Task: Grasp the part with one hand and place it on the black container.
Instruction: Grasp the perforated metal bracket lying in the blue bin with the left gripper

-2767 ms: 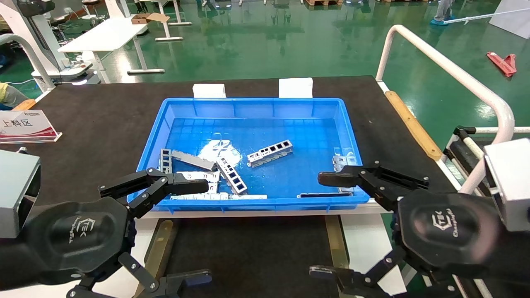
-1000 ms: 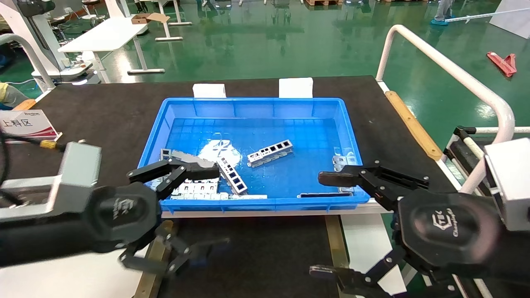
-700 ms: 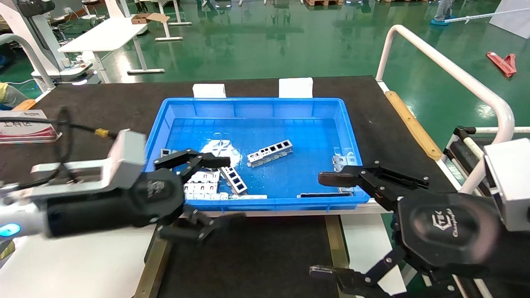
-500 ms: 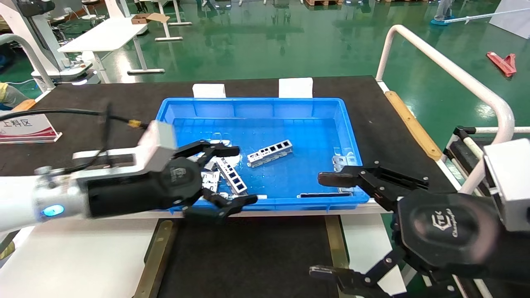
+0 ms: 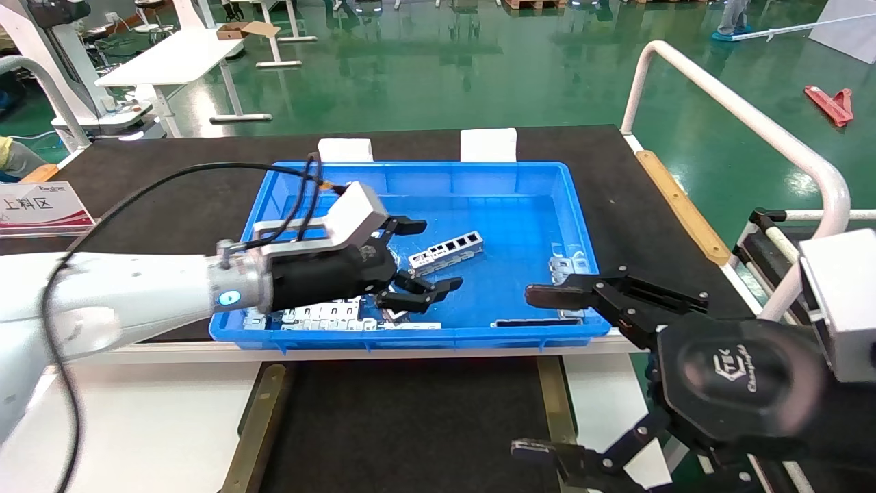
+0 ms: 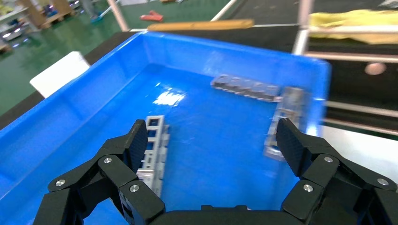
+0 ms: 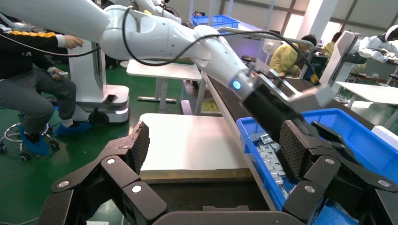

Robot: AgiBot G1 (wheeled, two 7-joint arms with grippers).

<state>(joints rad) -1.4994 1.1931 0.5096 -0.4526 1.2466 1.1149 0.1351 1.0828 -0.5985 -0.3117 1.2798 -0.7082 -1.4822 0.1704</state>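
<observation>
Left gripper point(image 5: 419, 258) hangs with its fingers spread wide and holding nothing, above the blue crate point(image 5: 424, 177), still short of the part point(image 5: 446, 253). That part is a thin silver strip with square holes like a little ladder, lying on the crate floor. Right gripper point(image 5: 540, 370) waits wide apart near the black container point(image 5: 410, 424).

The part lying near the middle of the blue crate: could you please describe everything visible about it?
The part is a slim silver-grey metal channel with a row of square windows, like a small ladder. It lies flat and askew on the floor of the blue crate, apart from the other pieces. The left gripper hangs open above the crate, still short of the part. Nothing is holding it yet.
</observation>
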